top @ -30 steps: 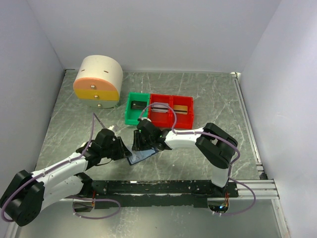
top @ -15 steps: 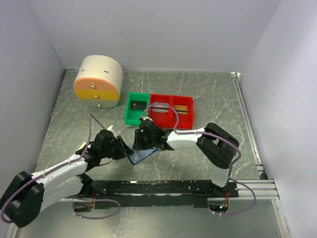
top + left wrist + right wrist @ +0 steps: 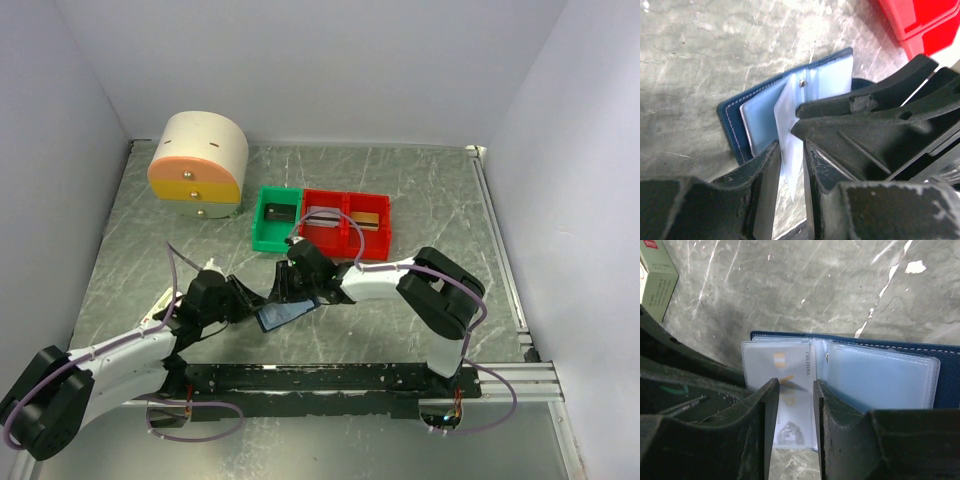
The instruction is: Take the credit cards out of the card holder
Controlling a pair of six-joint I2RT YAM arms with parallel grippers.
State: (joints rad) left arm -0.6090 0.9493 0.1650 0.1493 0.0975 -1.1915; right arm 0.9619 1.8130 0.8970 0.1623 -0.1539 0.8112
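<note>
- The table (image 3: 430, 190) carries everything. The card holder (image 3: 285, 313) lies open at its near middle, between the two arms.
- The left gripper (image 3: 791, 150) reaches in from the left and has its jaws partly open around a pale, clear leaf of the holder. If it tugs on that leaf, the whole holder may lift or skid, and the leaf could tear.
- The right gripper (image 3: 794, 390) stands over the holder with its jaws partly apart. It grips nothing that I can see, and I cannot tell whether its tips touch the plastic.
- One credit card (image 3: 781, 362), pale with gold marks, sits inside the clear sleeve under the right gripper. It is thin and flush, so the fingers could pinch sleeve and card together or slide off the slick plastic.
</note>
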